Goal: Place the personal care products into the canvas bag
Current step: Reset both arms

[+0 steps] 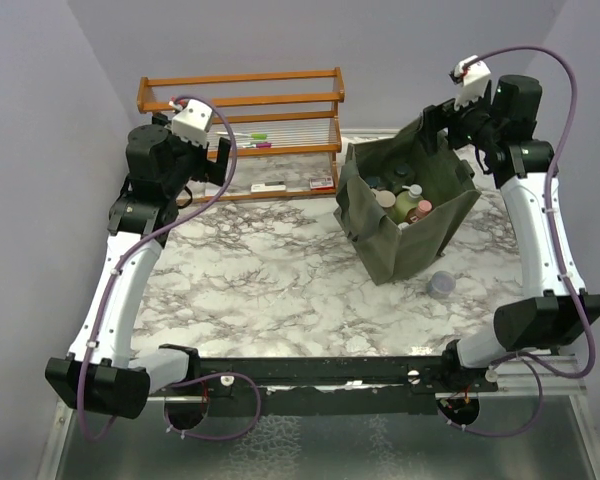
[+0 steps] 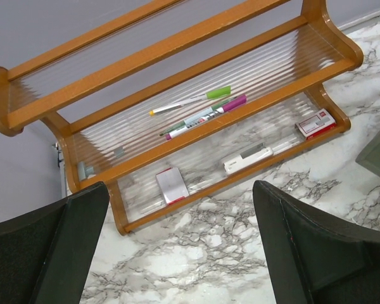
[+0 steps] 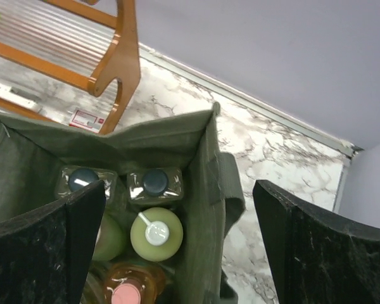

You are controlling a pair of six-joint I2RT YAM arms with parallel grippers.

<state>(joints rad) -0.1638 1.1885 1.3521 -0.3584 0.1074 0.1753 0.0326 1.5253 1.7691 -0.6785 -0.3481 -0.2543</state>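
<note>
The dark olive canvas bag (image 1: pixel 420 240) stands open on the marble at the right. Personal care products (image 1: pixel 401 204) stand upright inside it. The right wrist view looks down on a pale green bottle (image 3: pixel 156 233), two black-capped bottles (image 3: pixel 154 182), and an amber bottle with a pink cap (image 3: pixel 128 288). My right gripper (image 3: pixel 177 250) hangs open over the bag's wall (image 3: pixel 206 183) at its far corner and holds nothing; the top view shows this right gripper (image 1: pixel 436 127) above the bag's back edge. My left gripper (image 2: pixel 177 253) is open and empty above bare marble in front of the rack, far left of the bag (image 1: pixel 220 160).
An orange wooden rack (image 1: pixel 250 120) stands at the back left, holding a green and a pink pen (image 2: pixel 202 109) and small flat boxes (image 2: pixel 315 123). A small round lavender jar (image 1: pixel 441 284) sits on the marble just in front of the bag. Walls close in on both sides.
</note>
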